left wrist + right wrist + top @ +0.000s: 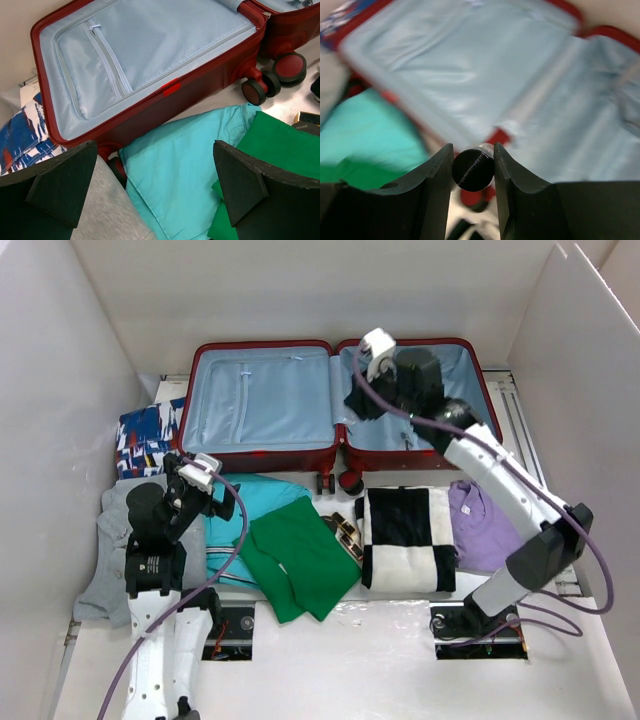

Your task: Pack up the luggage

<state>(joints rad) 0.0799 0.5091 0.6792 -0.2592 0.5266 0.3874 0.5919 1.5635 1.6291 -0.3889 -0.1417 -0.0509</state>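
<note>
The luggage (260,400) lies opened flat at the far side of the desk (400,650), both dark-red shells up and showing pale blue lining, its black wheels (290,65) facing the clothes in front. No brand or label reads on it. The left wrist view shows a zipped mesh pocket (105,65) in the left shell and a small red tab (171,87) on its near rim. The only writing is pale lettering on a dark box (306,125) at that view's right edge, too small to read. The right end effector (472,147) hangs over the right shell, its jaws part closed on a small black disc (473,170) pinched between the fingertips. The overhead view does not show this disc, and the blurred wrist view does not show what it is. The left end effector (154,145) stands with jaws wide and holds nothing, above a teal garment (175,170) just in front of the left shell. Beside the teal piece lie a green garment (300,560) and a grey one (110,540). A blue, white and red patterned cloth (148,435) sits left of the case. Only the overhead view takes in all of the black-and-white checked fold (405,538) and the lilac garment (480,525) to the right.
</note>
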